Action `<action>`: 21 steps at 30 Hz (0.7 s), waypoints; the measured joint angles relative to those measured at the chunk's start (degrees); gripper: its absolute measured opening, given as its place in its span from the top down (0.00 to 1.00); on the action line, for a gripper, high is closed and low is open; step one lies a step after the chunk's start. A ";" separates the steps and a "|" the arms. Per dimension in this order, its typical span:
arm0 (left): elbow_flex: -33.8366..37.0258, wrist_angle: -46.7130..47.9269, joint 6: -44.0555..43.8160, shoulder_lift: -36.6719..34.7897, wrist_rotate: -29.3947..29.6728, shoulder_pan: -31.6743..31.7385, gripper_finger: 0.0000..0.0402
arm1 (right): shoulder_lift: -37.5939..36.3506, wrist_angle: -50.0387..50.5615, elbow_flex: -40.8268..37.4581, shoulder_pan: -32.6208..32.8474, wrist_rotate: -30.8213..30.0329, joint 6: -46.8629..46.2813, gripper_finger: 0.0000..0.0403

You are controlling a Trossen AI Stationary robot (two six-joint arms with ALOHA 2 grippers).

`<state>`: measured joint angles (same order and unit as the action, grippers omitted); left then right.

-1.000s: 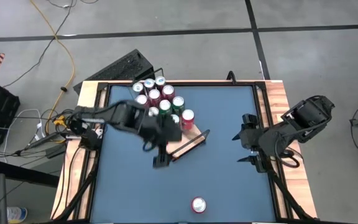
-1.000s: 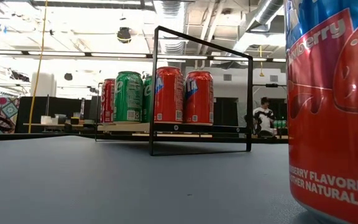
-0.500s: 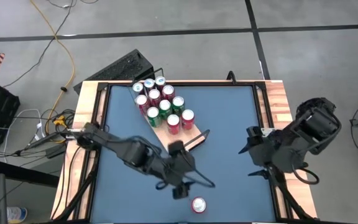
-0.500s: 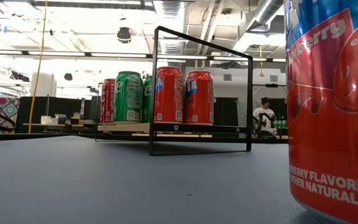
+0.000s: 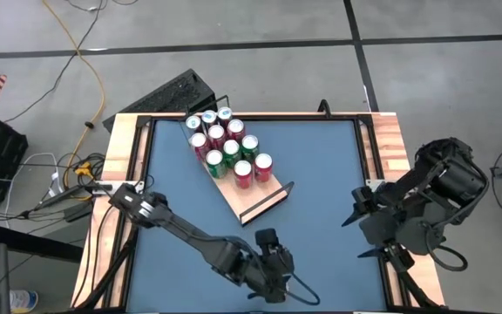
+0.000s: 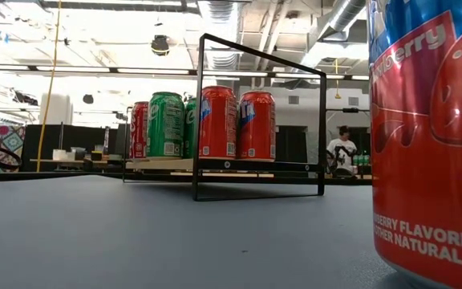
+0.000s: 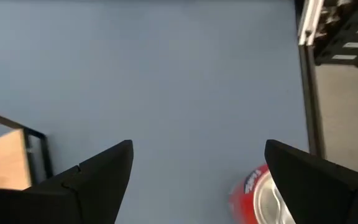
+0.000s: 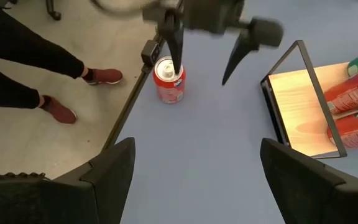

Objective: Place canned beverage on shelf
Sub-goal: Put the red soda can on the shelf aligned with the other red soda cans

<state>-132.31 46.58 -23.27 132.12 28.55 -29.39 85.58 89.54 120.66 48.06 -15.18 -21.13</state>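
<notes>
- Grey concrete floor [image 5: 234, 35] crossed by dark seam lines; a yellow cable [image 5: 90, 65] snakes over it beside a black wedge-shaped box
- Blue tabletop [image 5: 321, 174] edged in light wood
- Exposed ceiling with ducts [image 6: 335, 20] and strip lights [image 6: 119, 71]; a seated person [image 6: 342, 151] far back
- A person's dark trouser legs and red shoes [image 8: 58, 109] stand beside the table

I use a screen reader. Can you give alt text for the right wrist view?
The left end effector, fingers open, hovers by a red can standing on the blue table. A wooden shelf holds more cans; a person's legs stand beside the table.
</notes>
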 joint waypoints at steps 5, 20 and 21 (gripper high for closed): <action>0.02 -2.69 -3.95 3.83 0.62 -1.13 0.13 | 0.00 0.01 0.00 -0.05 0.00 0.01 0.18; -0.01 -8.22 -8.96 5.01 7.33 -5.75 0.13 | 0.00 0.05 0.00 -0.07 -2.93 0.18 0.18; 0.02 -7.87 -10.00 5.24 8.77 -5.98 0.13 | 0.00 0.02 0.00 -0.08 -2.93 0.18 0.18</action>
<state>-132.29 38.71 -33.27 137.35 37.32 -35.37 85.58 89.56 120.66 47.98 -18.11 -20.95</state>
